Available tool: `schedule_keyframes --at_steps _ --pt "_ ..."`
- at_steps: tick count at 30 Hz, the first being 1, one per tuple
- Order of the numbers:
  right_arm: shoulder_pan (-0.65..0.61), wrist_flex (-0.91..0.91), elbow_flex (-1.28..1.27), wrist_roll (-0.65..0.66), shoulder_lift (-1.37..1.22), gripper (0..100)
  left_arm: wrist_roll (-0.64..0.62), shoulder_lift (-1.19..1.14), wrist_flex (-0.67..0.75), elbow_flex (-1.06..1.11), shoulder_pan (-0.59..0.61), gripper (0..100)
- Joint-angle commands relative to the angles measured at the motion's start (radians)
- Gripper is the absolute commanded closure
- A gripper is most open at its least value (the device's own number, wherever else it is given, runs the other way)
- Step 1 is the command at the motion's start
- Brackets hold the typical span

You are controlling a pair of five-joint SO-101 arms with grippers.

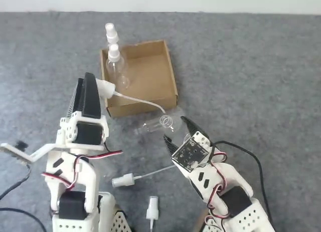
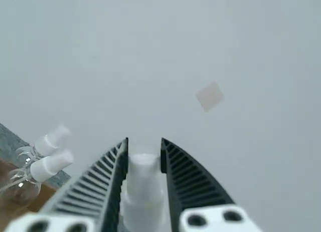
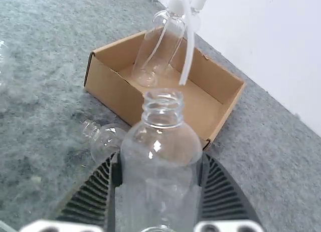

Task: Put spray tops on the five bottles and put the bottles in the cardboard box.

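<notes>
Open bottle (image 3: pixel 159 162) is pinched around its body by the right gripper (image 1: pixel 174 129), neck up, at frame centre of the high view, just below the cardboard box (image 1: pixel 171 74). It is judged light, thin-walled and slick, so it is likely to twist under a sideways push and is best held at the widest part of the body, as it is now. Spray top (image 2: pixel 144 184) is clamped at its head between the pressed jaws of the left gripper (image 2: pixel 144 147), centre left. Its dip tube (image 1: pixel 140 100) is judged thin and springy; the tip is seen near the bottle's neck, not yet inside. Two capped bottles (image 1: pixel 119 71) stand in the box's upper-left corner, so the rest of the floor is left open. A bare bottle (image 3: pixel 103 139) lies just beside the held one. Two loose spray tops (image 1: pixel 124 180) (image 1: pixel 152 208) lie at lower centre between the arms. Grey carpet (image 1: pixel 261 66) to the right gives swing room.
</notes>
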State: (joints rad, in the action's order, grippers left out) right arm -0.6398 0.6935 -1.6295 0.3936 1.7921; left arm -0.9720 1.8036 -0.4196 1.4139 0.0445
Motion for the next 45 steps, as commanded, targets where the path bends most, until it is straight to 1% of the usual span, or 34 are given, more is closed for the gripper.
schedule_keyframes --at_steps 1,8,11,14,29,33,37,45 --pt "0.005 0.007 0.049 0.009 0.024 99.2 -0.008 0.017 0.015 -0.012 -0.02 99" --pt "0.03 0.004 0.051 0.005 0.024 99.2 -0.008 0.017 0.0 -0.013 -0.021 99" --pt "0.03 0.004 0.051 0.005 0.024 99.2 0.025 0.017 -0.038 -0.019 -0.026 99" --pt "0.03 0.004 0.051 0.005 0.024 99.2 0.031 0.018 -0.072 -0.025 -0.026 99" --pt "0.047 0.004 0.044 0.005 0.024 99.2 0.031 0.018 -0.077 -0.056 -0.015 99" --pt "0.045 0.004 0.044 0.005 0.024 99.2 0.026 0.018 -0.069 -0.058 0.037 99" --pt "0.042 0.004 0.044 0.005 0.024 99.2 -0.025 0.018 -0.074 -0.076 0.084 99" --pt "0.039 0.002 0.031 0.008 0.024 99.2 -0.028 0.018 -0.072 -0.077 0.078 99"
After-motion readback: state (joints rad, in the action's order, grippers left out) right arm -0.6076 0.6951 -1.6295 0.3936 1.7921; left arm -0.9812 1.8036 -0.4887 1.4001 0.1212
